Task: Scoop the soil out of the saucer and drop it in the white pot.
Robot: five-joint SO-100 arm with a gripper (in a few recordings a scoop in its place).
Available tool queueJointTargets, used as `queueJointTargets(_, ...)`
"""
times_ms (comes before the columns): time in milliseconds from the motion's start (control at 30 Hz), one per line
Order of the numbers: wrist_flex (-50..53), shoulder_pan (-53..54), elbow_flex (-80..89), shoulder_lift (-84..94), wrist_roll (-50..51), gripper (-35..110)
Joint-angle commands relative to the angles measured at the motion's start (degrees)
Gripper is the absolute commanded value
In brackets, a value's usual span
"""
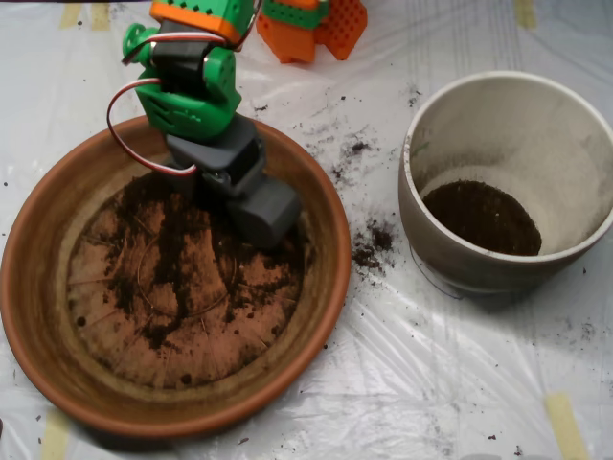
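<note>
Your scoop (265, 213) hid its mouth, state unreadable, inside the saucer (38, 316); spilled soil (369, 244) lay at the white pot's (498, 96) eight o'clock.

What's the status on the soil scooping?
Scoop down inside saucer. Thin soil left there; some in white pot. Spilled crumbs between them.

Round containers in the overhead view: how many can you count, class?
2: the saucer at left under the scoop, and the white pot at right.
</note>
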Motion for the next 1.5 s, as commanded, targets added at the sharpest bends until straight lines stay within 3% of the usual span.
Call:
queueJointTargets(0,1.14,8.09,3.43,-0.09,-4.92,24)
queueJointTargets(200,-0.18,12.30,2.90,-0.88,-8.96,20)
queueJointTargets(400,-0.88,13.45,2.90,-0.97,-9.49,0)
queueJointTargets(667,3.34,12.22,-0.26,0.00,-5.62,0)
queueJointTargets(1100,11.95,-2.46,-18.28,3.52,37.53,-1)
queueJointTargets(1467,23.29,-19.86,-29.62,14.50,55.11,-1)
